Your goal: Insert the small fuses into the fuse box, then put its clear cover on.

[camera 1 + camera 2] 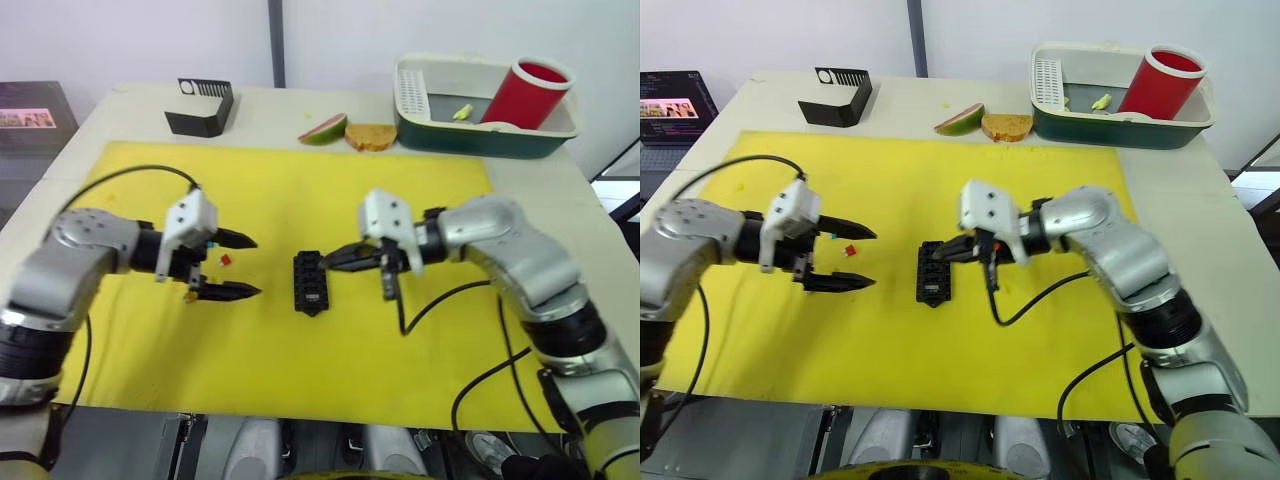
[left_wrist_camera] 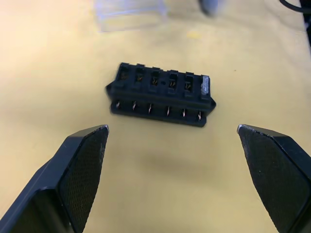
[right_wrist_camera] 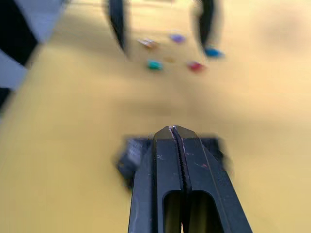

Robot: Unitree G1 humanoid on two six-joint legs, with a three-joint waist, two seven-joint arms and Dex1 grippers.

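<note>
**Two grippers flank a fuse box on a yellow mat**

Yellow matting (image 1: 300, 360) covers most of a pale table (image 1: 90, 125), with a white wall behind it. Going left to right in the head views:

At the left of the frame, the left gripper (image 1: 240, 266) hovers over the mat with its two black fingers spread wide and nothing between them. Just beside those fingertips lie the small fuses (image 1: 225, 260), a loose scatter of tiny coloured bits; red, blue and amber ones can be made out, and the right wrist view shows teal and purple ones too.

At the centre of the frame sits the fuse box (image 1: 310, 282), a small black block lying flat on the mat, apart from the fuses. The left wrist view shows its row of slots; one end slot holds a pale fuse, the others look empty. In that same view the clear cover (image 2: 130, 14) lies on the mat just beyond the box.

Right of centre, the right gripper (image 1: 335, 258) points at the box, its tips just above the box's near edge. Its fingers are pressed together, with nothing between them.

Along the upper edge of the frame stand a black slotted holder (image 1: 200, 108), a watermelon slice (image 1: 324, 129), a piece of bread (image 1: 371, 136), and a green-and-white basin (image 1: 480, 135) holding a red cup (image 1: 530, 93).
</note>
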